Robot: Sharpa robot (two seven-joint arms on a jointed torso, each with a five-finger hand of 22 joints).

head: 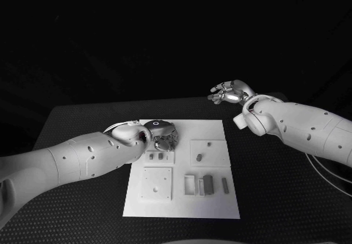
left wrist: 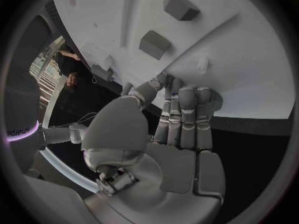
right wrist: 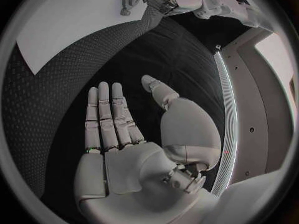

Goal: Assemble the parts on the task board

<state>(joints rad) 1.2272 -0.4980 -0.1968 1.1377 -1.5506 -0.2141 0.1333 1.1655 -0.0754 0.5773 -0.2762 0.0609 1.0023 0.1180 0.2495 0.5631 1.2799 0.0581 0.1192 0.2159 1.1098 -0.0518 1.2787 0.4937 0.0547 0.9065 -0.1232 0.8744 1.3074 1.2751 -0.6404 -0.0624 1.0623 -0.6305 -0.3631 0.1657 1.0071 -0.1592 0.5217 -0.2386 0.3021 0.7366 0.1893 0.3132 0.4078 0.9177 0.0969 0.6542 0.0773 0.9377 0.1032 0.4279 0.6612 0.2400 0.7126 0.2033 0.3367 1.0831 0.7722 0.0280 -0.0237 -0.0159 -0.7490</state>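
The white task board (head: 216, 203) lies mid-table. My left hand (head: 162, 135) hovers over its far left part, fingers pointing down at the board just beyond two small grey parts (head: 156, 156). In the left wrist view that hand (left wrist: 181, 129) has its fingers curled and together, thumb beside them, tips at the board's surface (left wrist: 249, 69); I see nothing held. Two grey blocks (left wrist: 154, 44) and a small peg (left wrist: 201, 62) stand just past the fingertips. My right hand (head: 230, 93) is raised off the board's far right corner, and in its wrist view the hand (right wrist: 121, 129) is flat, spread and empty.
Two square white plates (head: 157, 183) (head: 208, 151) sit raised on the board. Several upright grey and white pieces (head: 207, 184) stand in a row at the near right. Black matting (head: 279, 203) surrounds the board. The right wrist view shows the board's corner (right wrist: 62, 30) and my left hand (right wrist: 168, 0).
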